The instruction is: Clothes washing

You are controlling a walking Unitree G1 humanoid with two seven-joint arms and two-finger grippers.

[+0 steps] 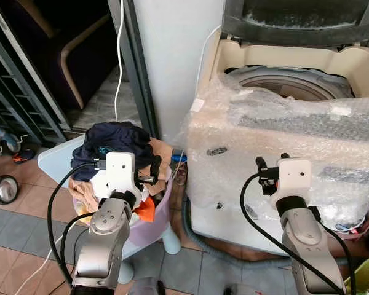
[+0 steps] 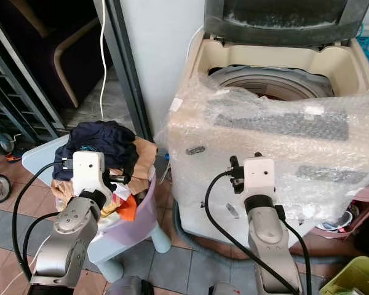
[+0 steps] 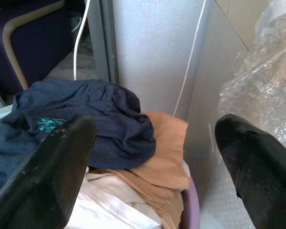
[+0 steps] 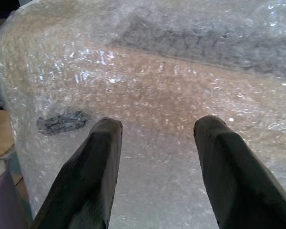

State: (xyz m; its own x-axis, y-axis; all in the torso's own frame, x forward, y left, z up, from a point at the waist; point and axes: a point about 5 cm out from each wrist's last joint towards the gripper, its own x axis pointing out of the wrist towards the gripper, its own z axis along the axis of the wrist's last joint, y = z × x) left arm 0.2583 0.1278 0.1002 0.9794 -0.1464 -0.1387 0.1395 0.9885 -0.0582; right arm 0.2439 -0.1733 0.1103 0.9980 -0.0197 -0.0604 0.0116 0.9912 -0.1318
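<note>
Left wrist view shows the left gripper [image 3: 155,167] with its two fingers spread wide and nothing between them, held above the clothes [image 3: 86,119]: a dark blue garment on top, a tan one and a white one under it. The pile fills a lilac basket [image 1: 157,215] that stands on a pale stool [image 1: 55,161] just beside the washer [image 1: 283,153], on the robot's left. The washer is wrapped in bubble wrap [image 2: 277,141], its lid is up and the drum [image 1: 295,83] is open. The right gripper [image 4: 157,167] is also open and empty, pointing at the wrapped front of the washer, close to it. No garment is held yet, so the loading seems to be at its start. The risk is probably in the grasp: the garments lie tangled, so pulling the blue one may drag others over the rim to the floor, or tip the light basket off the stool. A sleeve could also catch on the loose wrap on the way to the drum.
</note>
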